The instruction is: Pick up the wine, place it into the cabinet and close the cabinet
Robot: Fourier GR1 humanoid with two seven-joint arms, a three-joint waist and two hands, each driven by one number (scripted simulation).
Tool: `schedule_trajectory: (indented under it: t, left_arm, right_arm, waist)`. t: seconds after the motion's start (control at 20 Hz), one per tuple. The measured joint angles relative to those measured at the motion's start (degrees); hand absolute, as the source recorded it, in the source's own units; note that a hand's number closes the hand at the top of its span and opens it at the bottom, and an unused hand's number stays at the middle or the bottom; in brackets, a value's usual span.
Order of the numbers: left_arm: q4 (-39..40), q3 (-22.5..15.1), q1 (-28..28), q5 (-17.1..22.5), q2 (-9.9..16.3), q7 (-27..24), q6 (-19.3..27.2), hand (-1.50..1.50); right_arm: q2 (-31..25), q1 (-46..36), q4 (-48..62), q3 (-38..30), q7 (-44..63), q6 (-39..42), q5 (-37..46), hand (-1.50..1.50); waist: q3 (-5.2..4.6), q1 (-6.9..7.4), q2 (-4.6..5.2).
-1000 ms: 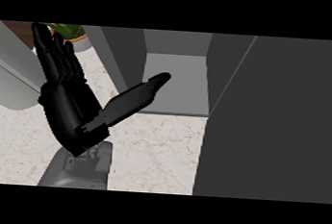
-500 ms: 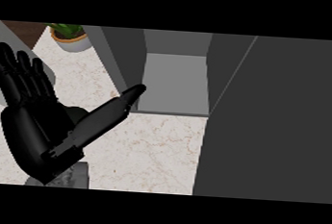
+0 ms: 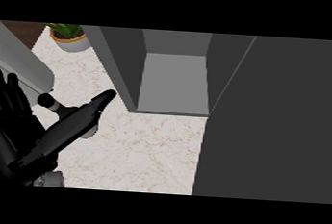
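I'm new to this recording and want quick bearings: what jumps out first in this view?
A big black left hand fills the lower left, fingers straight and spread, thumb stretched toward the open cabinet. That cabinet's grey interior sits at top centre, with a broad dark panel, probably its door, covering the right side. Behind the thumb, on the marbled counter, a dark bottle top, likely the wine, peeks out; a potted plant stands top left.

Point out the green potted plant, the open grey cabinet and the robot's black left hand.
Green potted plant (image 3: 70, 36): head view, on its pot.
Open grey cabinet (image 3: 172, 83): head view, on its inner floor.
Black left hand (image 3: 8, 123): head view, on its palm.
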Motion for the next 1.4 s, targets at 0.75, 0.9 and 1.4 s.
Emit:
schedule_trajectory:
  t: [0.75,0.9,1.4]
  left_arm:
    - [4.8,4.6,10.3,29.2,2.0,-22.3,0.9,-1.50]
    - [7.3,7.1,12.2,35.5,1.1,-29.4,-1.6,-1.50]
    - [17.0,12.8,15.9,47.5,-1.3,-48.1,-7.0,-1.50]
  right_arm:
    - [0.5,-1.1,-0.1,1.2,1.7,-0.1,0.2,-1.50]
    - [0.5,-0.7,-0.3,1.8,1.9,-0.2,0.3,-1.50]
    - [-0.4,-1.8,-0.5,-0.6,2.7,0.3,0.0,-1.50]
  waist:
    - [-0.05,-0.12,0.05]
    - [-0.07,-0.14,0.03]
    - [-0.04,-0.13,0.01]
